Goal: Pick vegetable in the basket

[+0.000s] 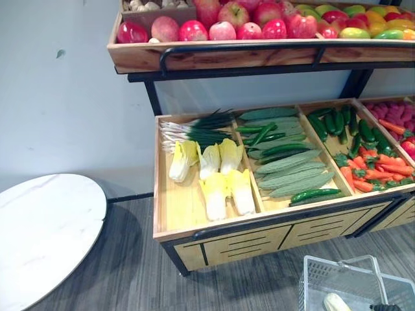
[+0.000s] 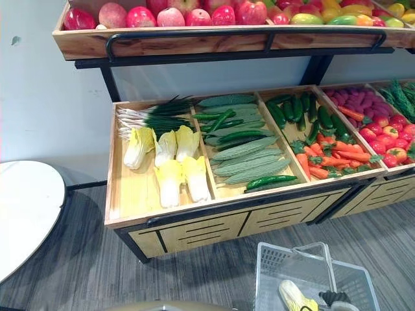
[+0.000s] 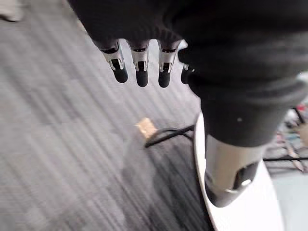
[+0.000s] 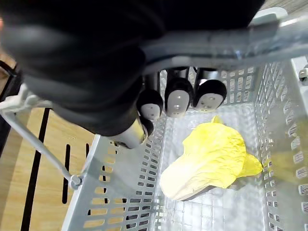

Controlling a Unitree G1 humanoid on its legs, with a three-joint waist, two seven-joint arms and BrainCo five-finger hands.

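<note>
1. Closest to us, in the right wrist view, our right hand [image 4: 178, 98] has its fingers curled under the grey handle [image 4: 226, 41] of the basket [image 4: 125, 192] and is clamped on it. Past the fingertips, one yellow cabbage [image 4: 209, 161] lies on the basket's bottom, near a side wall. Beyond the mesh we see the slotted wooden front of the stand [image 4: 43, 159].
2. In the left wrist view, our left hand [image 3: 139, 67] hangs with its fingers straight and apart, holding nothing, above the grey striped floor [image 3: 57, 144]. A small tan piece [image 3: 146, 127] lies on that floor, and the rim of the round white table [image 3: 250, 211] is just beside it.
3. In the left eye view, the basket sits at the lower right in front of the stand, with the pale cabbage inside. On the lower shelf, the leftmost compartment holds spring onions [image 1: 194, 129] at the back and five more cabbages [image 1: 214, 175] in front of them. The next compartment holds long green gourds [image 1: 292, 172], and the one after it holds carrots [image 1: 376, 172]. Apples [image 1: 246, 26], mangoes and garlic fill the upper shelf. This view takes in the widest stretch of the white table.
4. The right eye view reaches further right, to a compartment of purple vegetables [image 2: 353, 100] and tomatoes [image 2: 386, 139]. It also catches our right hand's dark fingertips at the handle, just beside the cabbage.
</note>
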